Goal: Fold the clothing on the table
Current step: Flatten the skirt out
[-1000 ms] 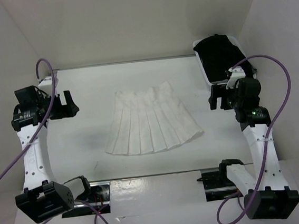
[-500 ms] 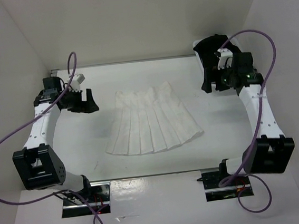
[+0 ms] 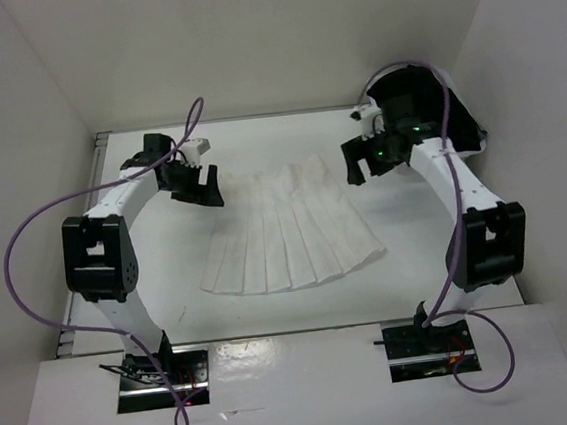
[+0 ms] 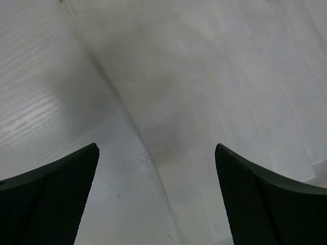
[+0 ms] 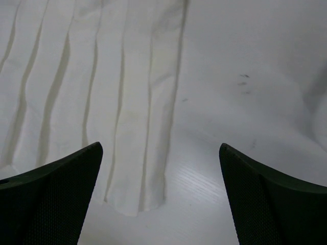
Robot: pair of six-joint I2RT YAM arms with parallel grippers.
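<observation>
The clothing, a white pleated skirt (image 3: pixel 287 230), lies flat mid-table, narrow waistband at the far side and flared hem toward me. My left gripper (image 3: pixel 201 185) hovers open over the waistband's left corner. In the left wrist view its jaws (image 4: pixel 156 150) straddle the skirt's (image 4: pixel 245 76) side edge with nothing between them. My right gripper (image 3: pixel 357 160) is open just off the waistband's right corner. In the right wrist view the skirt's (image 5: pixel 102 76) corner lies between the fingers, left of the gripper's (image 5: pixel 161 147) middle. The white table (image 3: pixel 439 258) shows beneath.
A white bin (image 3: pixel 387 137) holding a black garment (image 3: pixel 415 99) stands at the far right corner, close behind my right arm. White walls enclose the table on three sides. A metal rail (image 3: pixel 97 150) runs along the left edge. Purple cables (image 3: pixel 26 247) loop off both arms.
Both arms have swung in from the table's sides toward the far end, bringing the open grippers to the skirt's two waistband corners. The skirt has not moved.
</observation>
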